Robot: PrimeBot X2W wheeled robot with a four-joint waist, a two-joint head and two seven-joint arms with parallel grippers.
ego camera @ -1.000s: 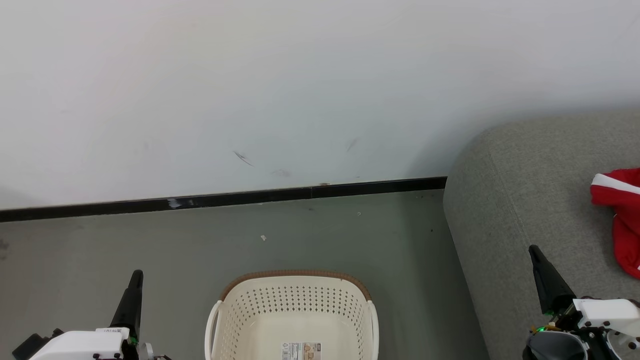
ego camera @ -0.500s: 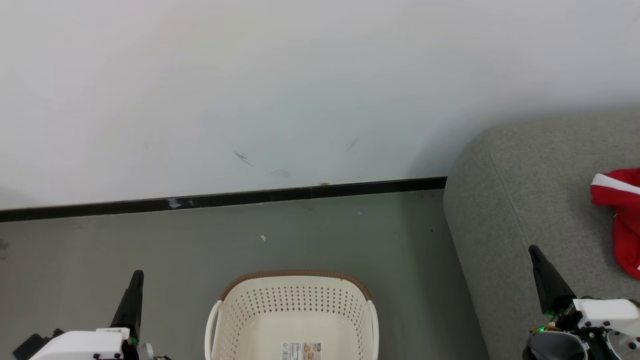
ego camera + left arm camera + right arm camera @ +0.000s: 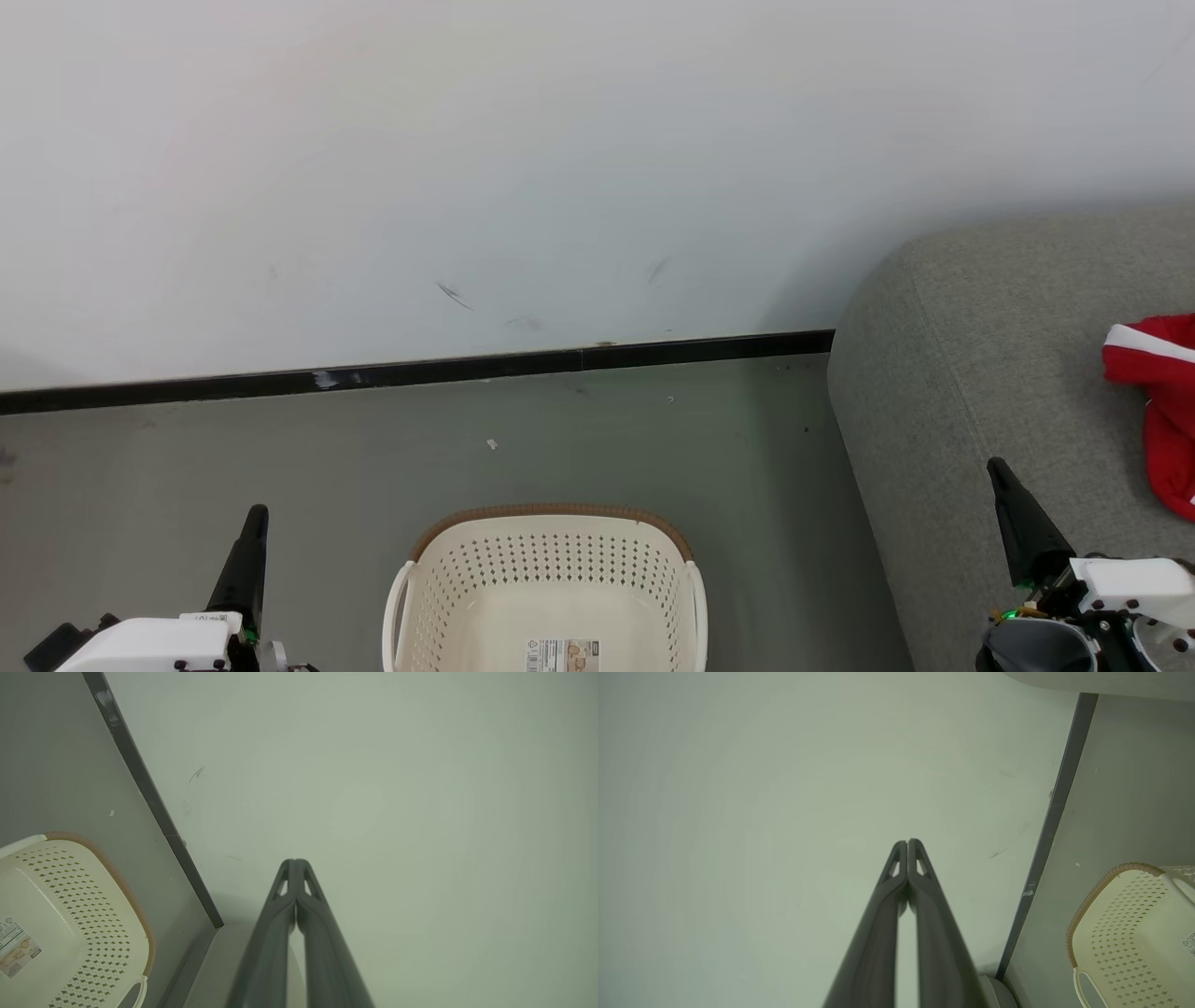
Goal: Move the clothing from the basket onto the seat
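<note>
both arms sit low at the near edge, left gripper point(image 3: 255, 518) and right gripper point(image 3: 999, 469) pointing toward the wall point(image 3: 560, 168) - each pair of fingers pressed together, grasping nothing. between them the basket point(image 3: 551, 560) stands upright on the floor point(image 3: 280, 448), mouth up, brown-rimmed end toward the wall. farther right, the clothing point(image 3: 1162, 411) lies crumpled on the seat point(image 3: 980, 355), its length running near to far, cut off by the frame edge.

White wrist casings point(image 3: 154, 644) carry tapered black fingers point(image 3: 245, 560) and green lights point(image 3: 1010, 616).
</note>
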